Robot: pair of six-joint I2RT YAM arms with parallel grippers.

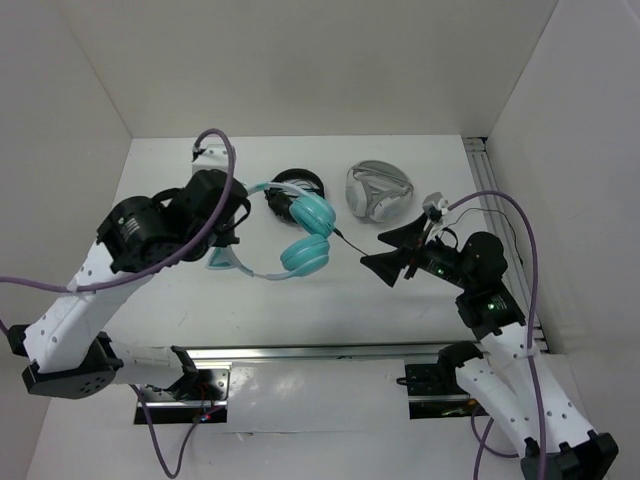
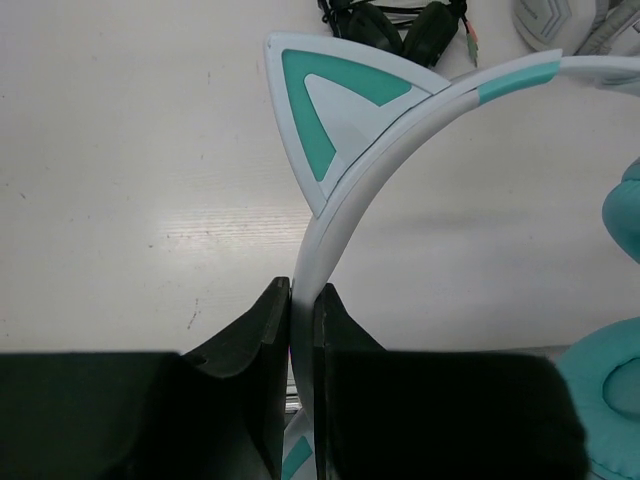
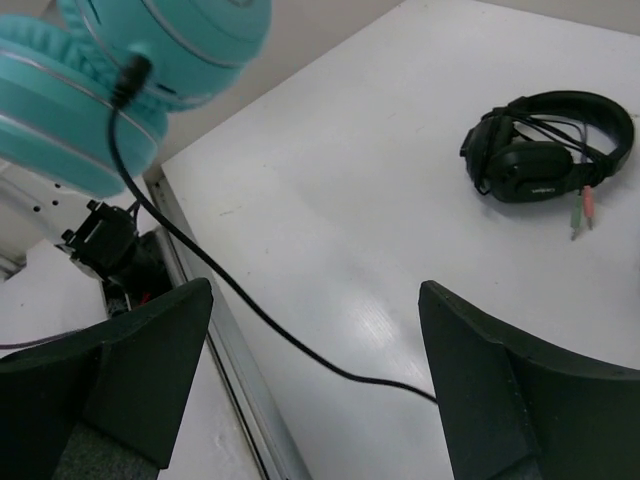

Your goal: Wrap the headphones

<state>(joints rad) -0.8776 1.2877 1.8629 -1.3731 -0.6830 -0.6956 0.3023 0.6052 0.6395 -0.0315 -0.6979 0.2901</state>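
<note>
The teal headphones (image 1: 305,235) hang high above the table's middle, ear cups to the right. My left gripper (image 1: 235,243) is shut on their pale headband (image 2: 350,200), just below a cat ear (image 2: 330,110); the band runs straight between the two closed fingers of the gripper (image 2: 302,295). The thin black cable (image 3: 220,285) leaves the upper teal cup and trails through the air. My right gripper (image 3: 315,290) stands wide open over that cable, which passes between its fingers without being pinched. In the top view that gripper (image 1: 385,252) is right of the cups.
Black headphones (image 1: 297,187) lie at the back behind the teal pair, also in the right wrist view as the black headphones (image 3: 545,150). Grey-white headphones (image 1: 378,192) lie at the back right. A metal rail (image 1: 350,352) runs along the near table edge.
</note>
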